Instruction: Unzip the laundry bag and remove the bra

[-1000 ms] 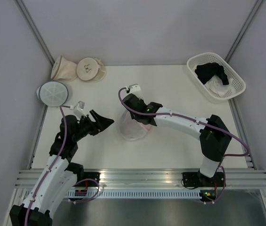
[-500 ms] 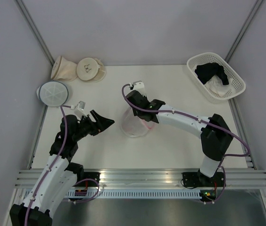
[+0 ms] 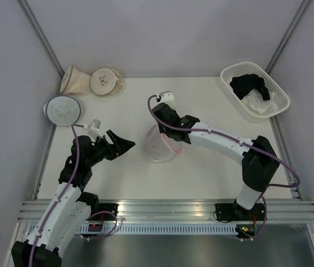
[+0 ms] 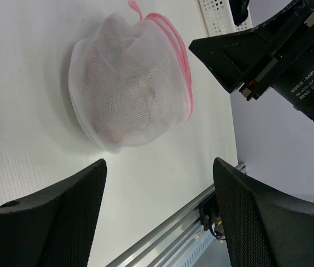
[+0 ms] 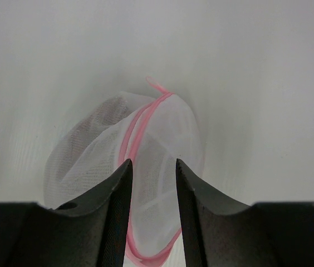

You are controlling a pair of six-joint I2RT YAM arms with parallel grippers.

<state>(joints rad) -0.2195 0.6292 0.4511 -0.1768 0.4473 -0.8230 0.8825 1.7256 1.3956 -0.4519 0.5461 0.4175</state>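
The laundry bag [image 3: 157, 147], a white mesh pouch with a pink rim, lies mid-table. It shows in the left wrist view [image 4: 129, 89] and the right wrist view [image 5: 90, 139], where its pink rim [image 5: 137, 130] runs up to a small pink loop. The red bra shows only dimly through the mesh. My right gripper [image 3: 177, 136] [image 5: 152, 162] hovers over the bag's right side with jaws apart, holding nothing. My left gripper [image 3: 124, 143] [image 4: 158, 167] is wide open and empty, left of the bag.
A white basket [image 3: 279, 94] at the back right holds a black garment [image 3: 250, 84] and a white cloth [image 3: 257, 103]. Two beige pouches [image 3: 76, 80] [image 3: 106, 82] and a pouch with a grey-blue rim [image 3: 62, 109] lie at the back left. A metal rail [image 3: 168, 208] runs along the front.
My right gripper has drawn back and to the right, still above the bag. The bag has shifted slightly towards the back. The left arm has not moved.
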